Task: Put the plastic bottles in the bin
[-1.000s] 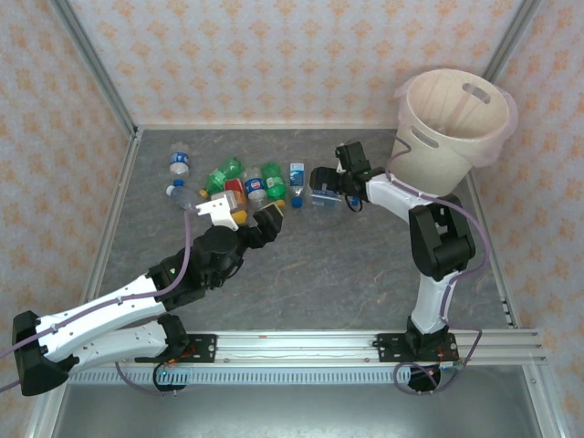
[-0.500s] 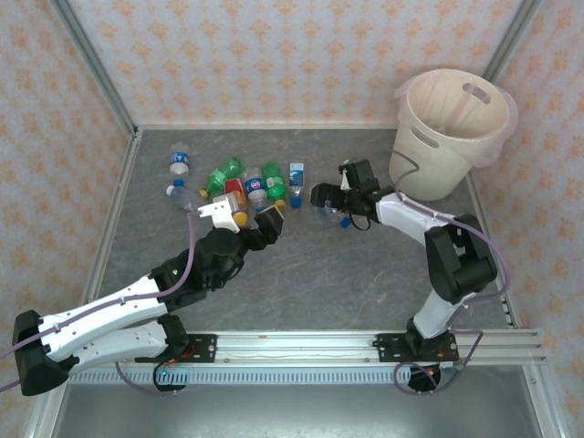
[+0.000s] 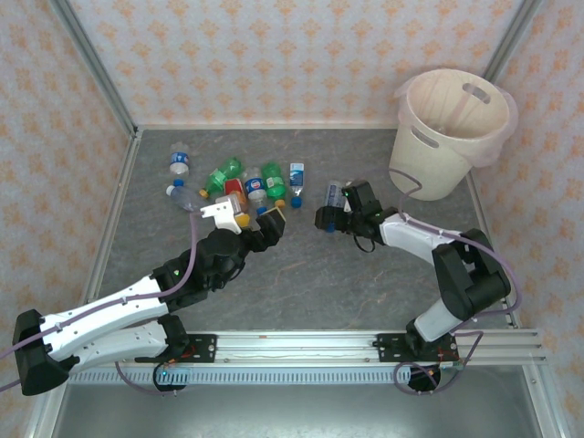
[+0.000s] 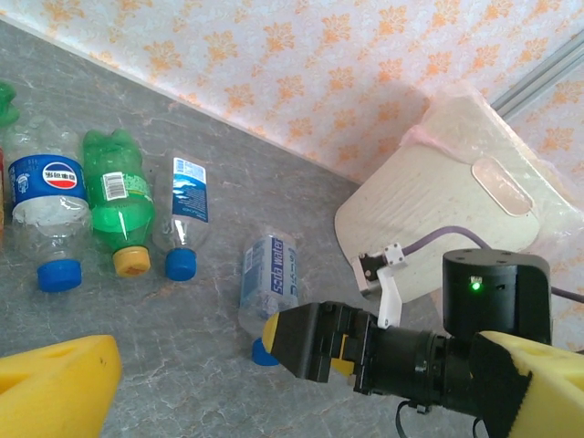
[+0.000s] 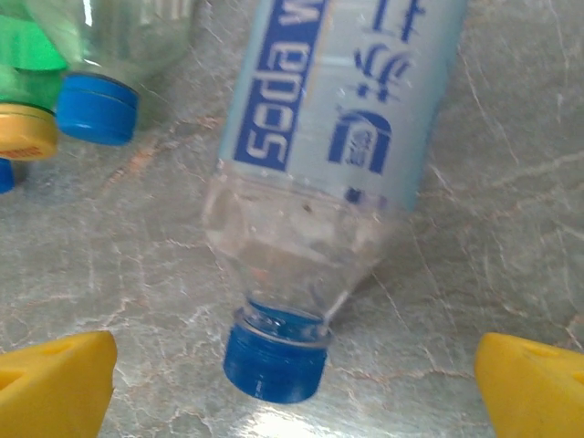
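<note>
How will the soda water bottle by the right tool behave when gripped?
Probably light: the soda water bottle looks clear and empty. Its thin wall may buckle when squeezed. Lying on its side on the smooth table, it may roll or skid.

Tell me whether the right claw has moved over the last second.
Yes. In the top view the right claw has pulled away from the bin, down the frame toward the near side, and its jaws are open.
</note>
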Robot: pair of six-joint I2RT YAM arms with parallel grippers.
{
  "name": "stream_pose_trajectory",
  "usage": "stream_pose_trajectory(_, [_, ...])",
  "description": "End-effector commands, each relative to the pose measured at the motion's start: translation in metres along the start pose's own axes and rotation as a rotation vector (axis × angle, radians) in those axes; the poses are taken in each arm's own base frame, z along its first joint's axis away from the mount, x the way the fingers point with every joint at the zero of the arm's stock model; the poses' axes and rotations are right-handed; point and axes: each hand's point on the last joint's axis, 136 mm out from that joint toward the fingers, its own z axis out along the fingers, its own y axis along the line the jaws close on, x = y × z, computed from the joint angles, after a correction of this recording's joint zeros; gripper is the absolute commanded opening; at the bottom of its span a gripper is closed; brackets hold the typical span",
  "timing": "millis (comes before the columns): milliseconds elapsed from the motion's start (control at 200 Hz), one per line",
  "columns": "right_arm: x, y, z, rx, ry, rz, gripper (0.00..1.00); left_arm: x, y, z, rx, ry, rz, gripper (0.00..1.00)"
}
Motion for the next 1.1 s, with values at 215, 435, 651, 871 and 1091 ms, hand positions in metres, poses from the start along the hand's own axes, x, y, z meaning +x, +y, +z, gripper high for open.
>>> stream_pose_trajectory(215, [-0.007, 0.005, 0.004, -0.015, -0.079, 0.060, 0.82, 0.010, -0.003, 0.005, 0.012, 0.028, 0.011, 0.99])
stream_pose_trajectory(435, [-0.005, -0.001, 0.012, 0.001, -0.090, 0.087, 0.66, 0.010, -0.002, 0.005, 0.011, 0.030, 0.016, 0.99])
stream_pose_trajectory(651, [0.005, -0.003, 0.021, -0.007, -0.061, 0.103, 0.56, 0.012, -0.006, 0.007, 0.026, 0.035, 0.017, 0.99])
stream_pose_trajectory(871, [0.008, -0.005, 0.024, -0.007, -0.060, 0.106, 0.55, 0.015, -0.008, 0.010, 0.027, 0.051, 0.025, 0.99])
stream_pose_trajectory(1091, [0.012, -0.009, 0.033, 0.014, -0.041, 0.091, 0.48, 0.015, -0.011, 0.011, 0.030, 0.057, 0.028, 0.99])
